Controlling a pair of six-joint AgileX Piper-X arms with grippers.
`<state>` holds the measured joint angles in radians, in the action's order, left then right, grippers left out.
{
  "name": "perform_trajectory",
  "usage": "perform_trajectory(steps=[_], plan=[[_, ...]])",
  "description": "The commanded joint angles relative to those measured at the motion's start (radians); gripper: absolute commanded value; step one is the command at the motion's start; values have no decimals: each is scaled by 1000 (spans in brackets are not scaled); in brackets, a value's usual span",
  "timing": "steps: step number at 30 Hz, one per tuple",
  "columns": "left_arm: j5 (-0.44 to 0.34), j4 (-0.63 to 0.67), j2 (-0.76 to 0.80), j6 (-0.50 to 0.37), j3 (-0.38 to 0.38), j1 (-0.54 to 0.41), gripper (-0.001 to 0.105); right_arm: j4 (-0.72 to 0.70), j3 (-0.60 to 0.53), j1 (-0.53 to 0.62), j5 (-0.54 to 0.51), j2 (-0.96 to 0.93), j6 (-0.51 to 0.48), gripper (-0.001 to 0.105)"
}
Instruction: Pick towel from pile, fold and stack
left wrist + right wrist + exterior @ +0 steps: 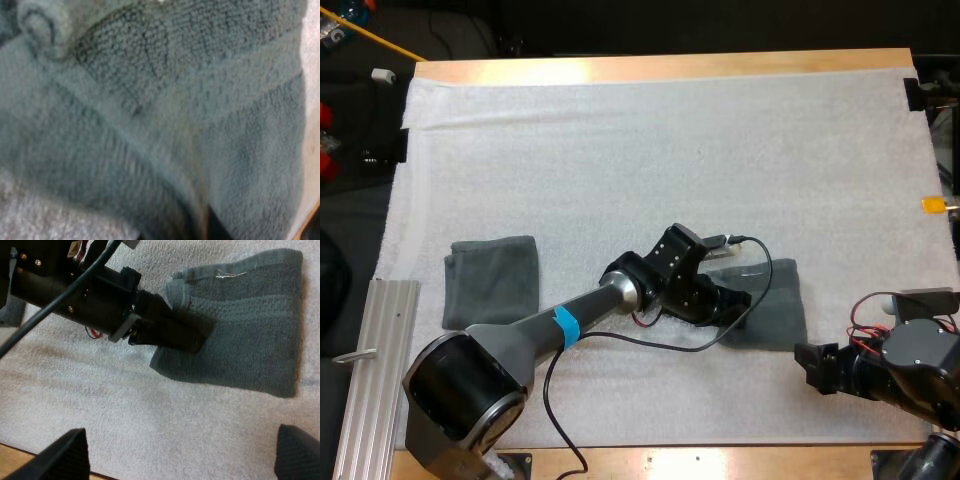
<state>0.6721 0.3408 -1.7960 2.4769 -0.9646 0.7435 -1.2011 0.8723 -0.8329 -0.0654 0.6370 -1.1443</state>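
Note:
A dark grey-green towel (775, 315) lies flat on the mat's right side, with one edge rolled up. My left gripper (738, 305) reaches across to that towel's left edge. In the right wrist view its black fingers (180, 335) meet in a wedge, pinched on the towel (250, 340) beside the rolled corner. The left wrist view looks straight onto the towel's weave (165, 110). My right gripper (813, 366) sits near the front edge, just right of the towel, open (185, 442) over bare mat. A second towel (490, 280), folded, lies on the left of the mat.
A ribbed aluminium rail (372, 370) lies along the mat's lower left. The white mat (650, 150) stretches bare across its far half. The table's wooden front edge (720, 462) runs close below both arms.

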Motion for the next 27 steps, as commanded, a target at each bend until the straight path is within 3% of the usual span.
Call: perform_trajectory(steps=[1, 14, 21, 27], plan=[[14, -11, 13, -21, -7, 6, 0, -7, 6, 0, -6, -2, -4, 72], [-41, 39, 192, -192, -7, -22, 0, -7, 6, 0, -6, -2, -4, 72], [-135, 327, 268, -451, -7, -139, 0, -7, 6, 0, -6, -2, -4, 72], [-311, 594, 319, -690, -36, -275, 0, -7, 6, 0, -6, -2, -4, 72]])
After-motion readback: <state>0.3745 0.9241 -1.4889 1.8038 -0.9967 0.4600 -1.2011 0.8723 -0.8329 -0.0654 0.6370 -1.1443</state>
